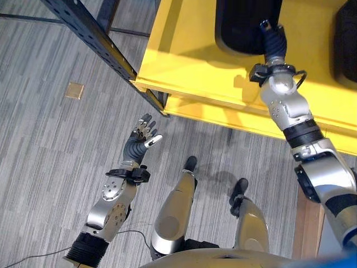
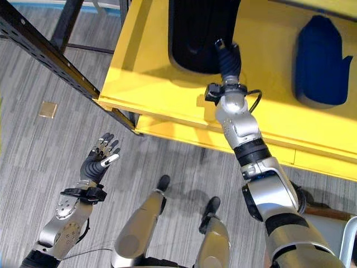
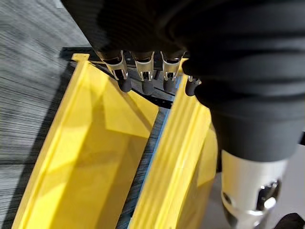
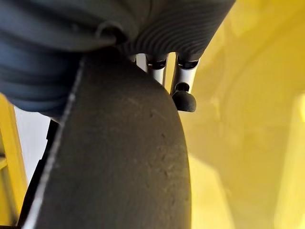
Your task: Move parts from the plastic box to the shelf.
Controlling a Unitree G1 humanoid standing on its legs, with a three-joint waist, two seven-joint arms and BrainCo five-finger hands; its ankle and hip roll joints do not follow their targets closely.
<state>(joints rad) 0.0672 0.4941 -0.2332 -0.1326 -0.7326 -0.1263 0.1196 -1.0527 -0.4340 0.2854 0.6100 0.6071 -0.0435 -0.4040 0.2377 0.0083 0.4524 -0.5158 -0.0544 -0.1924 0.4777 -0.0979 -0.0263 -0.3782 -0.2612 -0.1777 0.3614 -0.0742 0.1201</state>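
The right hand reaches over the yellow shelf and holds the black part at 12 o'clock. Set the part down on the shelf next. The left hand hangs open, low at 8 o'clock.

You are looking down at a yellow shelf with a black part held above it and, well apart on the board, a blue part. A small tan square is lying on the grey floor.
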